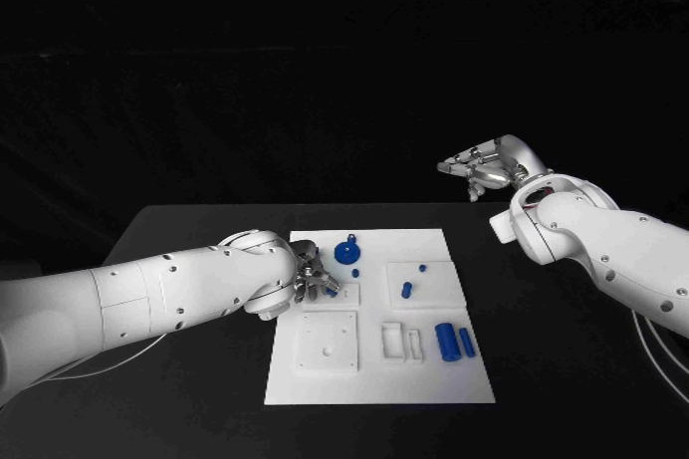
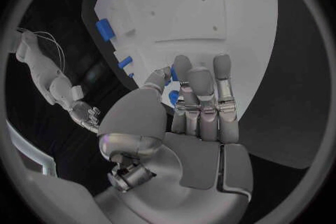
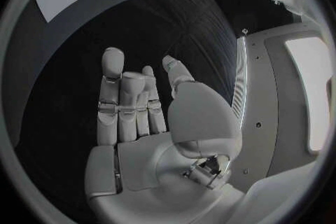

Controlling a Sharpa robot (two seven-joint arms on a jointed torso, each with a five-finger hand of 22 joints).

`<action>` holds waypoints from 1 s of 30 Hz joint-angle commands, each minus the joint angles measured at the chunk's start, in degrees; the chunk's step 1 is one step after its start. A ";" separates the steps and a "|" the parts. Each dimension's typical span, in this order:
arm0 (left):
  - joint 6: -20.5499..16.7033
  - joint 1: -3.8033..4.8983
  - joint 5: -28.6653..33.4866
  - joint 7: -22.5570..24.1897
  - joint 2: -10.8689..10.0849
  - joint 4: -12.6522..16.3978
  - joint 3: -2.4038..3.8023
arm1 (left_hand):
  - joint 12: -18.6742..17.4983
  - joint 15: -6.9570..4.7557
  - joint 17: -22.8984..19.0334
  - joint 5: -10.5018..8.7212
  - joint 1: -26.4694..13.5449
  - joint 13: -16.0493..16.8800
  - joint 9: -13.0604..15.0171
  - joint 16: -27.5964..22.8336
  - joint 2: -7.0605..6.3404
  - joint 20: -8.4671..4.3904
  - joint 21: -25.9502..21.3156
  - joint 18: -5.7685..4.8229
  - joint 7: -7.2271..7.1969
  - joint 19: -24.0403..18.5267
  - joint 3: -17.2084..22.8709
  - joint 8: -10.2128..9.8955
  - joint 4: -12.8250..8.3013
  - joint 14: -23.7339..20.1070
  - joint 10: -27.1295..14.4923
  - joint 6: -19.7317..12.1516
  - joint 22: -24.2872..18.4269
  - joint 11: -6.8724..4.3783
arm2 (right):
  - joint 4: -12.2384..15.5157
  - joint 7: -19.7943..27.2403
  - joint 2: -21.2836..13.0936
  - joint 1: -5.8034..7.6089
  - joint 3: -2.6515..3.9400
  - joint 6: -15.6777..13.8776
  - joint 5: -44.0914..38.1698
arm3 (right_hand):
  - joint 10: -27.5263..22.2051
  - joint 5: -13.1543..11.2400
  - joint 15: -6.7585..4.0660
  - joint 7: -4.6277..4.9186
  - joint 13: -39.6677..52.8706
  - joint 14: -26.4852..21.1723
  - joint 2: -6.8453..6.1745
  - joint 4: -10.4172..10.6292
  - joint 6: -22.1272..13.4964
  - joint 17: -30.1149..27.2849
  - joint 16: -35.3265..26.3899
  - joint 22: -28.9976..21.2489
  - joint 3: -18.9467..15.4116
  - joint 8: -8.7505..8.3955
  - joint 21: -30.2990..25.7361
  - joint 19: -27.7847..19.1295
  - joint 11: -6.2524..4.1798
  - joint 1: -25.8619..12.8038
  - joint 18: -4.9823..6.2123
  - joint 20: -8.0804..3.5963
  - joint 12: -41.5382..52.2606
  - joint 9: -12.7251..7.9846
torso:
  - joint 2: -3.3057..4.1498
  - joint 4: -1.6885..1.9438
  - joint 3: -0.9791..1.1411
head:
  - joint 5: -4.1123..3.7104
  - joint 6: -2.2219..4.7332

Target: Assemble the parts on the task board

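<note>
On the bench (image 1: 187,230) I see the board (image 1: 431,379). My left hand (image 1: 309,280) sits over its left edge, pinching a small blue part (image 2: 173,97). My right hand (image 1: 481,170), empty with fingers apart, hangs well beyond the board, so left is nearer.

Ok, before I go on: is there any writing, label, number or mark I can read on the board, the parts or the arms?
None can be read.
White task board: plain, only recesses and small holes, no print.
Blue parts: no marks to be seen.
Left hand and right hand: bare metal and white shell, no legible lettering.
</note>
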 commanded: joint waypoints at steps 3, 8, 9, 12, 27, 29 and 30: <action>1.67 -0.06 -0.73 0.33 -0.05 -0.03 -0.03 | 0.05 -0.18 0.12 0.23 0.72 -0.12 0.00 -0.25 -0.11 0.09 0.38 0.09 -1.78 0.18 9.96 0.37 -9.62 0.22 3.03 2.36 1.07 -1.03 | -0.09 0.16 0.16 0.03 0.04 0.45 -0.04 | -0.29 0.32 0.23 -0.02 -0.09 0.03 0.34 0.05 -0.38 -0.08 -0.32 -0.04 -0.26 -0.24 -0.25 2.18 -0.06 -0.12 0.75 0.35 -0.32 -0.07 | 0.02 -0.02 0.05 | -0.02 -0.04; 2.05 -0.06 -0.69 0.44 -0.09 -0.07 -0.03 | 0.05 -0.18 0.12 0.23 0.72 -0.12 0.00 -0.25 -0.11 0.09 0.38 0.09 -1.78 0.18 9.96 0.37 -9.62 0.22 3.03 2.36 1.07 -1.03 | -0.16 0.11 0.23 0.03 0.04 0.54 -0.04 | -0.29 0.32 0.23 -0.02 -0.09 0.03 0.34 0.05 -0.38 -0.08 -0.32 -0.04 -0.26 -0.24 -0.25 2.18 -0.06 -0.12 0.75 0.35 -0.32 -0.07 | 0.02 0.00 0.03 | -0.02 -0.07; 2.12 -0.06 -0.62 0.45 -0.10 -0.06 -0.03 | 0.05 -0.18 0.12 0.23 0.72 -0.12 0.00 -0.25 -0.11 0.09 0.38 0.09 -1.78 0.18 9.96 0.37 -9.62 0.22 3.03 2.36 1.07 -1.03 | -0.18 0.11 0.25 0.03 0.04 0.55 -0.04 | -0.29 0.32 0.23 -0.02 -0.09 0.03 0.34 0.05 -0.38 -0.08 -0.32 -0.04 -0.26 -0.24 -0.25 2.18 -0.06 -0.12 0.75 0.35 -0.32 -0.07 | 0.02 -0.01 0.03 | 0.01 -0.04; 2.26 -0.06 -0.44 0.49 -0.09 -0.05 -0.02 | 0.05 -0.16 0.18 0.26 0.74 -0.15 -0.08 -0.30 -0.16 0.13 0.41 0.13 -1.78 0.13 9.97 0.36 -9.65 0.20 3.03 2.40 1.06 -1.02 | -0.21 0.09 0.29 0.03 0.04 0.56 -0.04 | -0.29 0.32 0.23 -0.02 -0.09 0.03 0.34 0.05 -0.38 -0.08 -0.32 -0.04 -0.26 -0.24 -0.25 2.18 -0.06 -0.12 0.75 0.35 -0.32 -0.07 | 0.01 -0.02 0.04 | 0.03 -0.03; 2.68 -0.05 0.70 0.67 -0.06 -0.37 0.03 | 0.01 -0.14 0.23 0.34 0.77 -0.19 -0.14 -0.35 -0.17 0.15 0.43 0.15 -1.77 0.11 10.00 0.37 -9.67 0.22 3.03 2.45 1.06 -1.02 | -0.53 0.06 0.49 0.02 0.04 0.63 -0.04 | -0.30 0.41 0.24 -0.02 -0.13 0.01 0.36 0.12 -0.40 -0.12 -0.39 -0.17 -0.40 -0.24 -0.33 2.17 -0.06 -0.18 0.76 0.35 -0.30 -0.07 | 0.02 -0.06 0.09 | -0.03 0.03; 2.66 -0.04 0.98 0.68 -0.05 -0.46 0.06 | 0.00 -0.14 0.25 0.34 0.74 -0.20 -0.14 -0.38 -0.13 0.16 0.47 0.17 -1.77 0.12 10.02 0.37 -9.67 0.22 3.03 2.42 1.07 -1.02 | -0.59 0.06 0.53 0.02 0.04 0.64 -0.04 | -0.31 0.46 0.23 -0.02 -0.17 0.04 0.36 0.21 -0.39 -0.11 -0.38 -0.25 -0.56 -0.24 -0.26 2.18 -0.07 -0.21 0.76 0.34 -0.28 -0.07 | 0.03 -0.07 0.06 | -0.03 0.06; 2.66 -0.04 1.14 0.68 -0.03 -0.52 0.07 | 0.00 -0.14 0.25 0.34 0.74 -0.20 -0.14 -0.38 -0.13 0.16 0.47 0.17 -1.77 0.12 10.02 0.37 -9.67 0.22 3.03 2.42 1.07 -1.02 | -0.62 0.06 0.55 0.02 0.04 0.65 -0.04 | -0.31 0.46 0.23 -0.02 -0.17 0.04 0.36 0.21 -0.39 -0.11 -0.38 -0.25 -0.56 -0.24 -0.26 2.18 -0.07 -0.21 0.76 0.34 -0.28 -0.07 | 0.04 -0.09 0.07 | -0.04 0.05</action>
